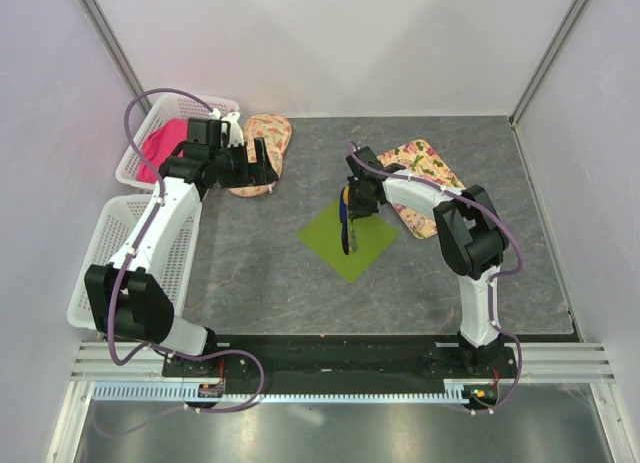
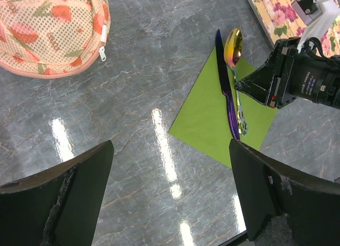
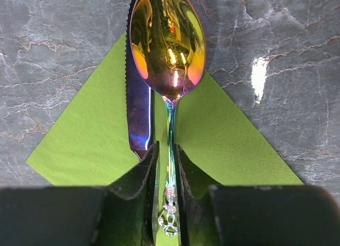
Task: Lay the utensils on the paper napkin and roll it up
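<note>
Arms take different poses. The right arm [image 1: 470, 243] bends at the elbow and reaches inward to the middle of the table [image 1: 280, 293], with its wrist tipped down over the paper napkin [image 1: 372, 245]. The right gripper [image 3: 168, 150] has its jaws parted only narrowly. They straddle the spoon's handle with a thin gap on each side, so nothing is pinched.

The left arm [image 1: 160, 233] stretches forward on its own side. The left gripper [image 2: 170, 147] hangs above the table with its jaws spread wide and empty, near a strawberry-print mesh pouch [image 2: 48, 28].

The napkin is lime green and lies flat and unrolled, turned like a diamond on the grey marbled surface. The spoon [image 3: 167, 39] lies along its diagonal with the bowl facing up. The bowl is mirror-bright gold shading to pink and purple, and the handle has an ornate pierced end. The knife [image 3: 139, 118] is dark blue with a serrated edge and lies just beside the spoon, parallel to it. The spoon bowl and the knife tip both reach past the napkin's far corner onto the table.
</note>
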